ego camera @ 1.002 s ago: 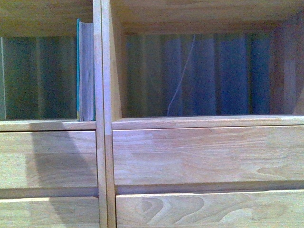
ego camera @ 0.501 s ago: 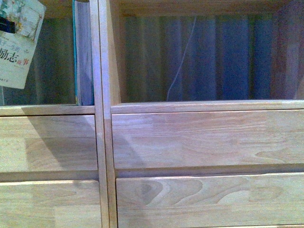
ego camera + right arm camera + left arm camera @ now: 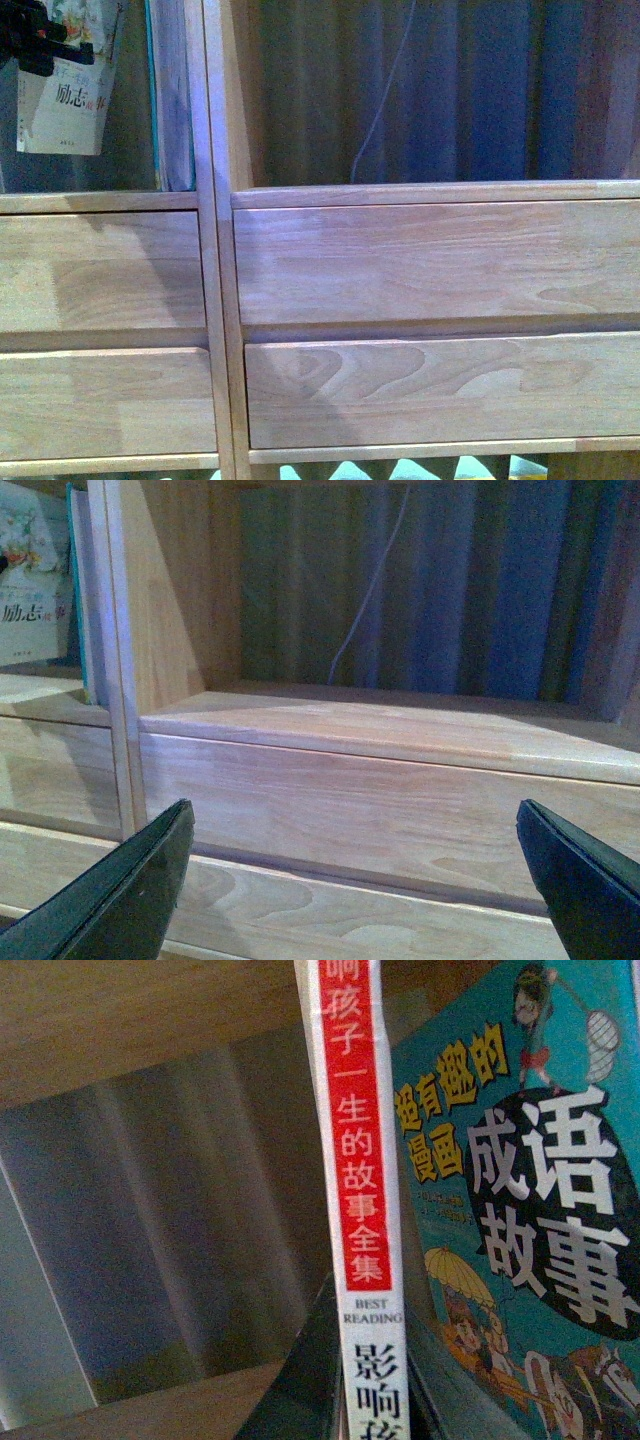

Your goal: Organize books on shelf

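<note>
1. Black at nearest range: found the right claw (image 3: 352, 815) spread wide, nothing between its jaws, hanging before the drawer fronts (image 3: 340, 780) of the shelf (image 3: 420, 260), below the right-hand compartment.
2. Found the left claw (image 3: 35, 42) pinching the white book (image 3: 72, 100) up at the left compartment. Confirmed in the left wrist view, with dark jaws on either side of that book's red-and-white back.
3. Change logged in the front view:
   - No white book a second ago.
   - Half a second ago, at the upper left edge and tilted.
   - Now nearer upright and closer to the teal book (image 3: 168, 100), with the left claw itself in sight.
   - Ledge (image 3: 100, 202) also higher in the frame than before.
4. Placed the white book at the mouth of the left compartment, lower edge clear of the ledge, near the teal book but apart from it in the front view. Cannot tell contact from the wrist view.
5. Found the teal book upright, hard against the divider (image 3: 205, 150).
6. Farthest: noted a striped curtain (image 3: 480, 90) and a thin cord (image 3: 385, 90) through the open back.
7. Judged the insertion under way. Still to do: close the gap, lower onto the ledge, release. Expect the thin cover to flex if pushed crooked.
</note>
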You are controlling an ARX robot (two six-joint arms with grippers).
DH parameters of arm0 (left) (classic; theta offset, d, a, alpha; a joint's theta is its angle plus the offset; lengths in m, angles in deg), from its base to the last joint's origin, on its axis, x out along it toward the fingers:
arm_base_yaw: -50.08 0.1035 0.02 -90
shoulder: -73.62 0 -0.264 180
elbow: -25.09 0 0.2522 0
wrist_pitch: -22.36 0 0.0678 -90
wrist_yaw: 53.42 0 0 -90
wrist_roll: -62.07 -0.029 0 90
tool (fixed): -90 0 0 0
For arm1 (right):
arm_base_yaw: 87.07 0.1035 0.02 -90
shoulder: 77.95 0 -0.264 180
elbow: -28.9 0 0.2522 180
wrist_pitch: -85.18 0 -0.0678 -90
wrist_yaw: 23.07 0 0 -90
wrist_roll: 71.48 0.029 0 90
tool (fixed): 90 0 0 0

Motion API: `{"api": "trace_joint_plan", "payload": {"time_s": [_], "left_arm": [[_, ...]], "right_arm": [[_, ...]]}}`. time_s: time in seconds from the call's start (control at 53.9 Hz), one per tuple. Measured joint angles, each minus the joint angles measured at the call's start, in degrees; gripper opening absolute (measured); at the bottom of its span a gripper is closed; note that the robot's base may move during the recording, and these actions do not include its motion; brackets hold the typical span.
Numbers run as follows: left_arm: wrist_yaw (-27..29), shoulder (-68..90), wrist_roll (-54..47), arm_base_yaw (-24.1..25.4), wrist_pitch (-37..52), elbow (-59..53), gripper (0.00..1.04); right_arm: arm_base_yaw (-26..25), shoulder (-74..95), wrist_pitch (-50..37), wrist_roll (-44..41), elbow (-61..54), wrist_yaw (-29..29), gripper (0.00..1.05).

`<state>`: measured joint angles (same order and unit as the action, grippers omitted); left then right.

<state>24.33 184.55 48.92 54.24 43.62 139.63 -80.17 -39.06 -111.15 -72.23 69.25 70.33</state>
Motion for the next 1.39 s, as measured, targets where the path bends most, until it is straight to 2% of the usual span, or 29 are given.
{"api": "trace_joint_plan", "payload": {"time_s": [0.427, 1.021, 1.392], "left_arm": [[2.3, 5.7, 3.5, -1.9, -1.1, 6.2, 0.07], [3.1, 7.6, 1.9, -4.4, -1.3, 6.6, 0.07], [2.4, 7.6, 1.7, -4.6, -1.3, 6.6, 0.66]], "right_arm": [[0.0, 0.0, 0.0, 0.0, 0.0, 0.0, 0.98], [0.0, 0.0, 0.0, 0.0, 0.0, 0.0, 0.98], [0.0, 0.0, 0.0, 0.0, 0.0, 0.0, 0.98]]}}
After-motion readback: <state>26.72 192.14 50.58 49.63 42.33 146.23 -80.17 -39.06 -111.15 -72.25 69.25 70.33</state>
